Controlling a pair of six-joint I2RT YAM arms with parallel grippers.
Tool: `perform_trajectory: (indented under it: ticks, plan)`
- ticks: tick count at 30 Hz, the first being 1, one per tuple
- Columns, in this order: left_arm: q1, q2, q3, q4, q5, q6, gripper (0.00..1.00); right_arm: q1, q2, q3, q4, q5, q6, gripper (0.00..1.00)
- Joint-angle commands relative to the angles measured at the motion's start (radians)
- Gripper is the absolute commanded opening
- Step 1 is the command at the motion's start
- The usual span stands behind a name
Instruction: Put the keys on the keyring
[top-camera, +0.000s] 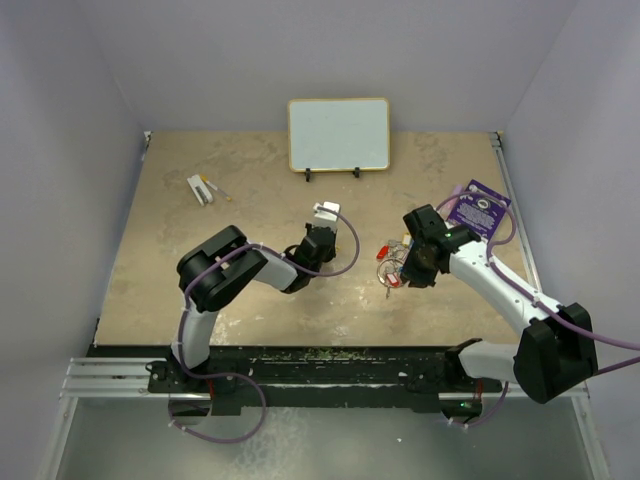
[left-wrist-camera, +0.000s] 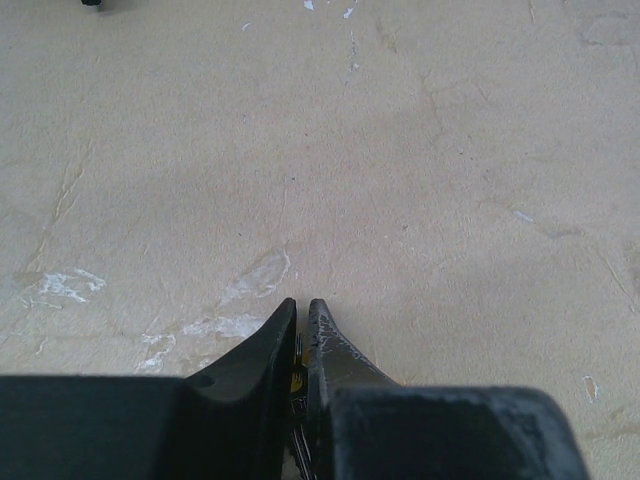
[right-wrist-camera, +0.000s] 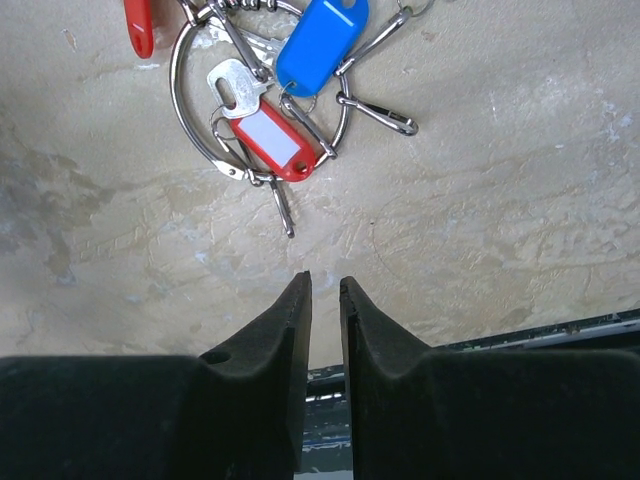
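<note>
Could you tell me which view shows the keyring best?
The right wrist view: the keyring lies large and sharp. The top external view shows it only as a tiny glint; the left wrist view misses it.

Left arm (top-camera: 225, 272): I'm bending it, reaching toward 1 o'clock.
Left gripper (left-wrist-camera: 301, 303): I'm pressing its fingers almost together.
Right arm (top-camera: 490, 280): I'm bending it sharply, reaching toward 11 o'clock.
Right gripper (right-wrist-camera: 324, 278): I'm holding its fingers slightly apart.

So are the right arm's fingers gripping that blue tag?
No, the fingers are empty; the blue tag lies on the table beyond them.
</note>
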Motion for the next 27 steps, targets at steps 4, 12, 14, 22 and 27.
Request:
perform_trajectory:
  ticks: [4,12,14,22,27]
  plan:
    - [-0.001,0.033,-0.049,-0.088,0.019,-0.005,0.21,-0.006,-0.003,0.032,-0.034,0.010,-0.015,0.24]
    - [-0.006,0.034,-0.071,-0.091,0.042,-0.013,0.22,-0.006,-0.018,0.025,-0.037,0.004,-0.002,0.24]
    - [-0.010,0.038,-0.077,-0.092,0.046,-0.022,0.22,-0.005,-0.026,0.020,-0.037,0.003,0.003,0.24]
    - [-0.011,0.016,-0.066,-0.145,0.027,-0.028,0.03,-0.007,-0.042,-0.009,-0.022,0.012,0.010,0.20]
    - [-0.006,-0.075,0.050,-0.426,0.055,-0.051,0.03,-0.006,-0.022,-0.042,0.102,-0.062,-0.044,0.25]
